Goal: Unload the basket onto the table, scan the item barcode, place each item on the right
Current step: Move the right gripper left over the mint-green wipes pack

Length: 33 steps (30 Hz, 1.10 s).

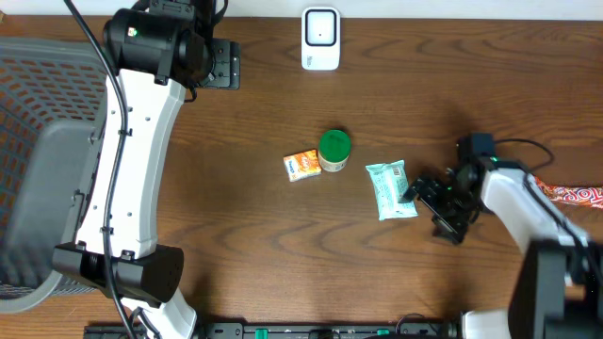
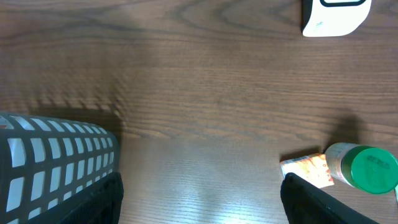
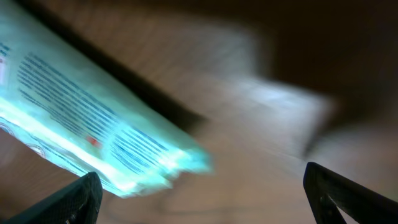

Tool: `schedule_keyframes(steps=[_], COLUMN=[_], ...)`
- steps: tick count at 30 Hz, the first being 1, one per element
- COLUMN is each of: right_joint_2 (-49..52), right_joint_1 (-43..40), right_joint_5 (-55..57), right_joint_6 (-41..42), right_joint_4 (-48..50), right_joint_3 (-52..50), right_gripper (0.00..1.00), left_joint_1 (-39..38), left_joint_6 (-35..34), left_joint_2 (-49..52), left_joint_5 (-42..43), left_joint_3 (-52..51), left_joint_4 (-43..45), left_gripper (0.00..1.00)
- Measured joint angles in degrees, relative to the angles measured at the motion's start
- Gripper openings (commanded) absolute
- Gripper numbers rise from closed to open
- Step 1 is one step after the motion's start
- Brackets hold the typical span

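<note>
A white barcode scanner [image 1: 320, 40] stands at the table's far edge, and it also shows in the left wrist view's top right corner [image 2: 336, 15]. Mid-table lie an orange packet [image 1: 302, 166], a green-lidded jar [image 1: 334, 151] and a teal packet [image 1: 389, 188]. My right gripper [image 1: 429, 202] is open just right of the teal packet, whose blurred end [image 3: 112, 143] reaches in near the left finger [image 3: 74, 199]. My left gripper [image 1: 224, 64] hovers open and empty at the back left, with the orange packet [image 2: 308, 169] and jar [image 2: 367, 167] by its right finger [image 2: 317, 202].
A grey mesh basket [image 1: 47, 160] fills the left side, its rim [image 2: 56, 155] beside my left gripper. A red wrapper [image 1: 575, 195] lies at the right edge behind the right arm. Bare wood separates the scanner from the items.
</note>
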Motion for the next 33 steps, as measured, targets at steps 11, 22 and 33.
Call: schedule_keyframes(steps=[11, 22, 33], right_joint_2=[-14.8, -17.2, -17.7], right_joint_1=[1.5, 4.6, 4.6], right_joint_5=[2.0, -6.7, -6.7], right_joint_6=[8.9, 28.1, 36.1], right_joint_4=[4.2, 26.9, 33.6], right_joint_3=[-8.4, -22.3, -24.8], right_gripper=[0.99, 0.99, 0.98], left_joint_1=[0.0, 0.0, 0.0], left_joint_6=[-1.6, -2.8, -3.0], left_joint_2=[0.0, 0.0, 0.0], left_joint_5=[0.2, 0.2, 0.2], left_joint_3=[0.0, 0.0, 0.0], left_joint_4=[0.0, -0.4, -0.9], left_gripper=[0.81, 0.81, 0.81])
